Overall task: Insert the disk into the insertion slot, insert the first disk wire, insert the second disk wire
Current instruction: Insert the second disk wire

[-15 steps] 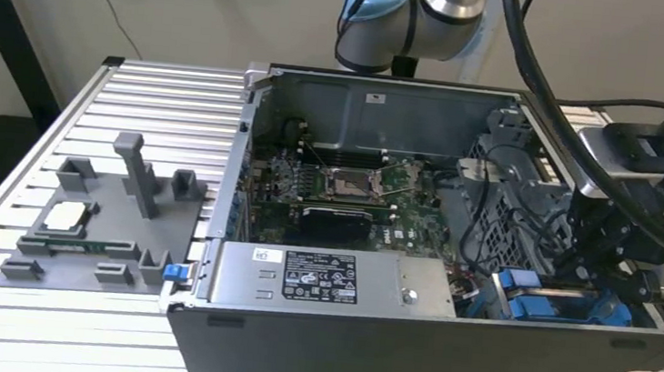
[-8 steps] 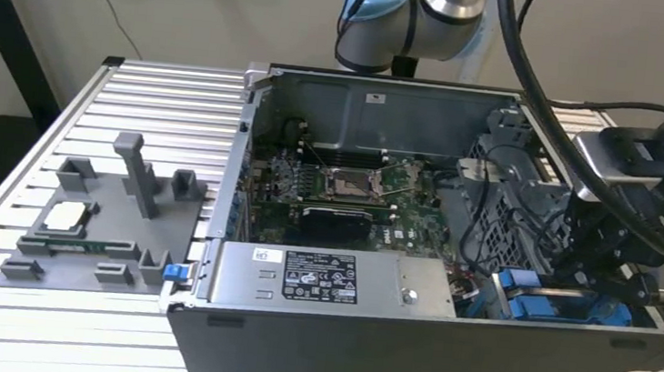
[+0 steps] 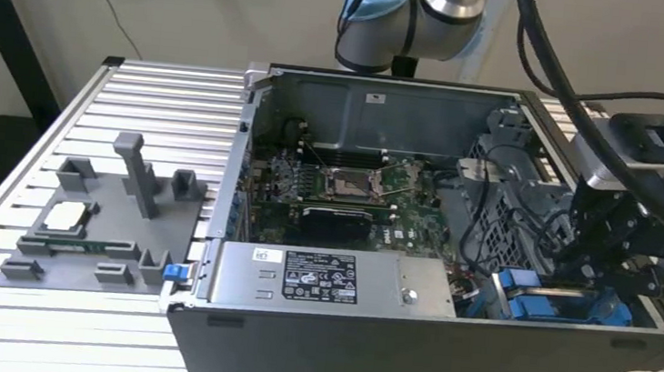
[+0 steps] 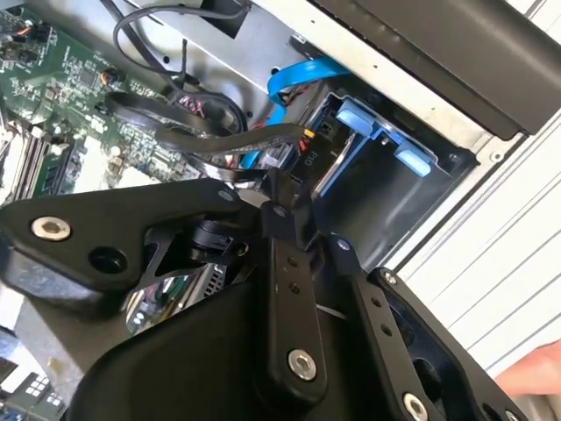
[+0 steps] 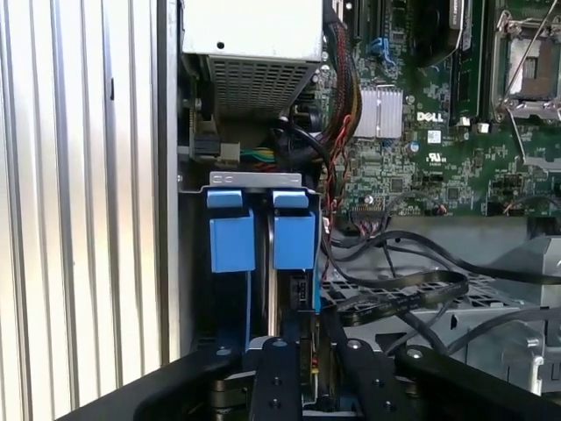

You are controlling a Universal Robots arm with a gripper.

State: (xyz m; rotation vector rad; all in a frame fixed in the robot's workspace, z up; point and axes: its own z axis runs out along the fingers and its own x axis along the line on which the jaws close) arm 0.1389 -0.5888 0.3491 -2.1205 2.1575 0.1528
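Disk (image 5: 294, 307), edge-up in its blue carrier, already sits in the insertion slot (image 5: 254, 189) beside the power supply box (image 3: 329, 280); it looks rigid, fairly heavy and shock-sensitive, best handled by the carrier's sides. End effector (image 5: 307, 373) hangs just over the disk's rear edge among black cables (image 5: 399, 289); what its fingers pinch, if anything, I cannot tell.

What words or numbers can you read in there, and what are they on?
Sticker on the long grey box: print too small to read.
White label on the case's back wall: too small to read.
Circuit board: tiny white print, mostly too small to read.
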